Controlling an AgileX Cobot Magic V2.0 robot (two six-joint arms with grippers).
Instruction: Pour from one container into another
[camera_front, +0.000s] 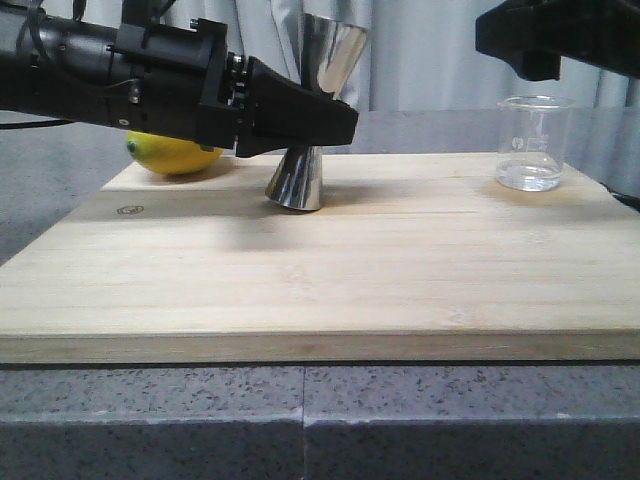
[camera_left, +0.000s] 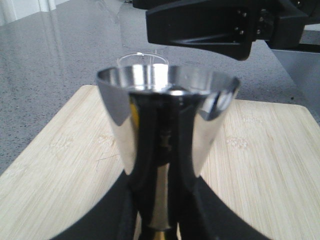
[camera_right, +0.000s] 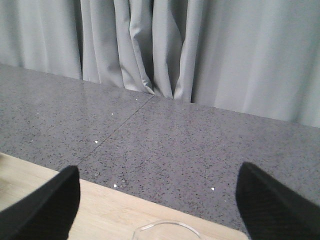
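Note:
The steel jigger (camera_front: 322, 70) leans to the right near the back middle of the bamboo board (camera_front: 320, 290), with my left gripper (camera_front: 338, 122) shut on its narrow waist. Its foot is at the board's surface; whether it touches I cannot tell. In the left wrist view the jigger's upper cup (camera_left: 167, 115) fills the middle, and the gripper (camera_left: 162, 202) clamps it from both sides. The clear glass beaker (camera_front: 535, 143) stands upright at the board's back right with a little clear liquid. My right gripper (camera_front: 530, 45) hovers open just above it, with the beaker's rim (camera_right: 167, 229) between and below the fingers.
A yellow lemon (camera_front: 175, 155) lies at the board's back left, behind my left arm. The board rests on a grey speckled counter (camera_front: 320, 420). Grey curtains (camera_right: 160, 50) hang behind.

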